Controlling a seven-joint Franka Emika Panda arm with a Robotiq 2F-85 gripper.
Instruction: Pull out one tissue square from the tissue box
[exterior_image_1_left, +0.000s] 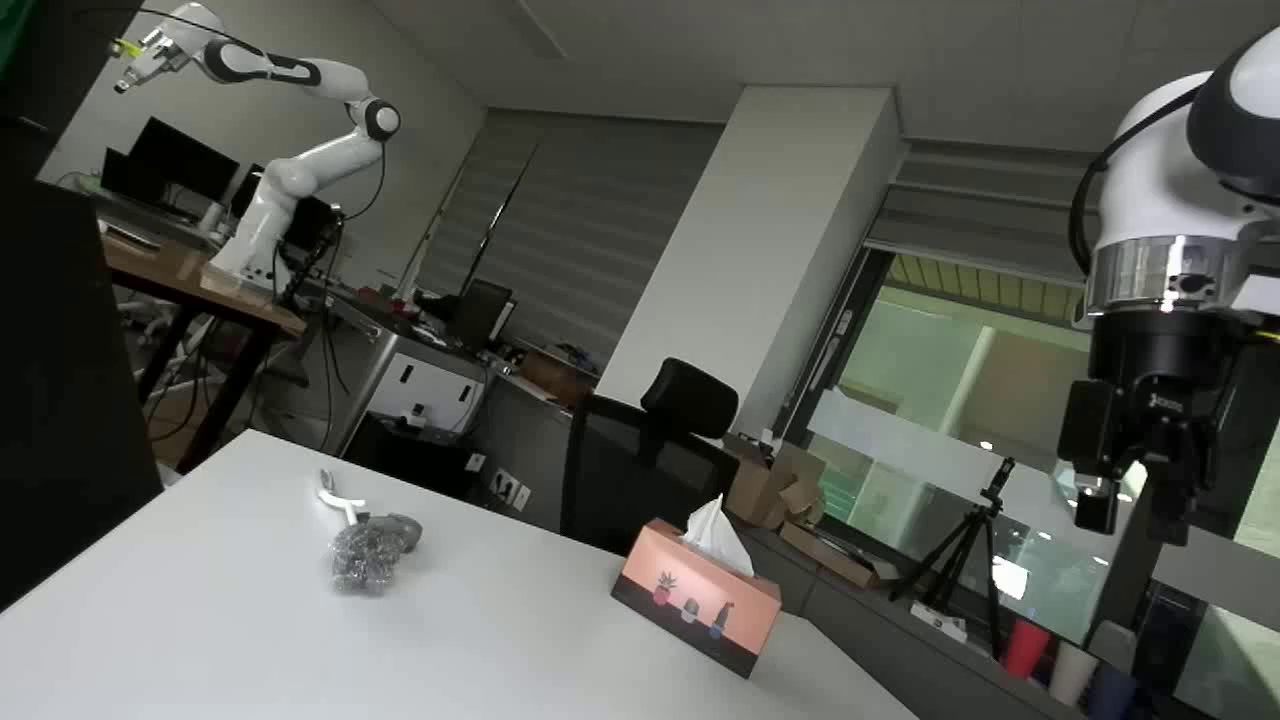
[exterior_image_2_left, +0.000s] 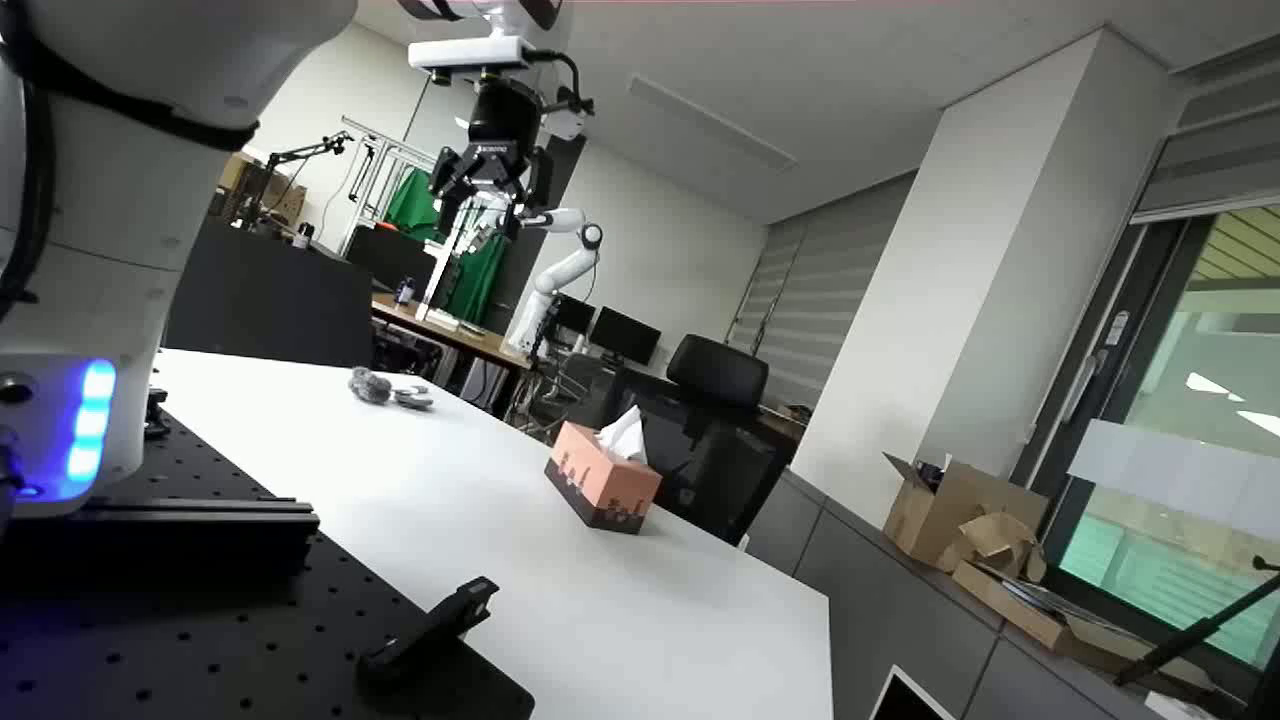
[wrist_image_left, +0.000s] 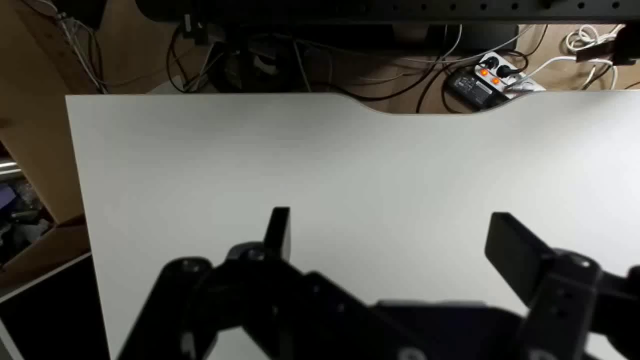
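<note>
The tissue box is salmon pink with a dark lower band and cactus drawings. It shows in both exterior views (exterior_image_1_left: 690, 605) (exterior_image_2_left: 598, 480), on the white table (exterior_image_1_left: 480, 640) close to an edge. A white tissue (exterior_image_1_left: 718, 540) sticks up from its top slot, also seen in an exterior view (exterior_image_2_left: 624, 437). My black gripper (wrist_image_left: 390, 222) is open and empty, its fingers wide apart over bare table in the wrist view. In both exterior views the gripper (exterior_image_1_left: 1132, 515) (exterior_image_2_left: 480, 218) hangs high above the table, apart from the box. The box is out of the wrist view.
A grey fuzzy object with a white part (exterior_image_1_left: 370, 552) lies on the table. A black office chair (exterior_image_2_left: 700, 430) stands just behind the box. A black perforated base (exterior_image_2_left: 200, 640) with a black clamp (exterior_image_2_left: 430, 635) borders the table. Cables and a power strip (wrist_image_left: 492, 75) lie below the table edge.
</note>
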